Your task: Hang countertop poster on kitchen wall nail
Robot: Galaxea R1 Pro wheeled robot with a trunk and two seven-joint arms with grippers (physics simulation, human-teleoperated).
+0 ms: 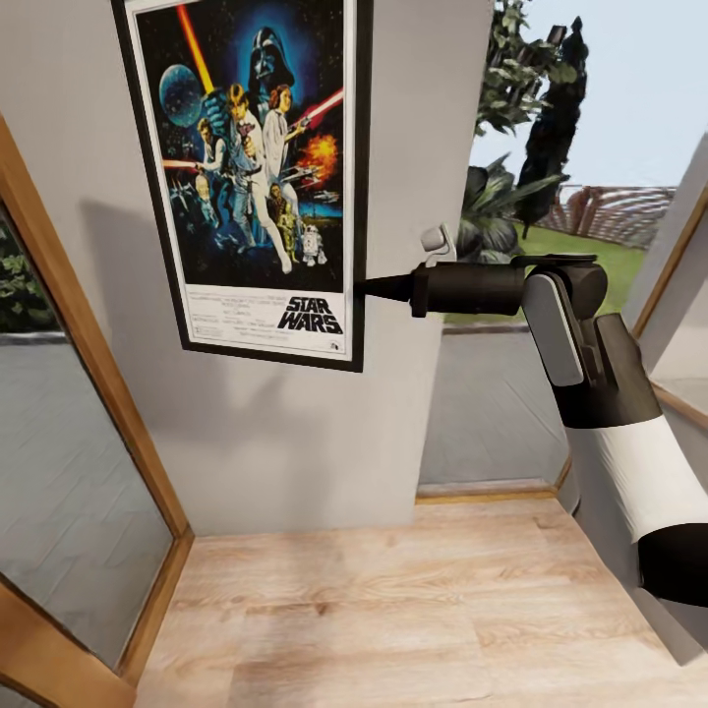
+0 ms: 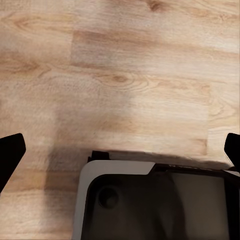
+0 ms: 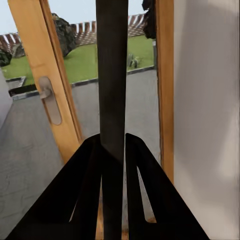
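Left fingers (image 2: 10, 152) spread wide over the wooden floor (image 2: 130, 75), empty. Poster (image 1: 258, 167) up in the air, clear of the grey wall (image 1: 295, 442), right fingers (image 1: 379, 288) pinching its right edge. Carrying step; next, likely seat it on a nail, unseen here, then release.

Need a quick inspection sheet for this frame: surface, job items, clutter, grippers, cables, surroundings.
Surface: light wood plank floor; grey wall.
Job's things: black-framed, white-bordered Star Wars poster upright in the air in front of the wall, slightly tilted; nail not visible.
Clutter: nothing seen.
Grippers: right gripper shut on the poster's right edge; left gripper open, facing the floor, holding nothing.
Cables: nothing seen.
Surroundings: wood-framed glass door at left; window with garden at right.
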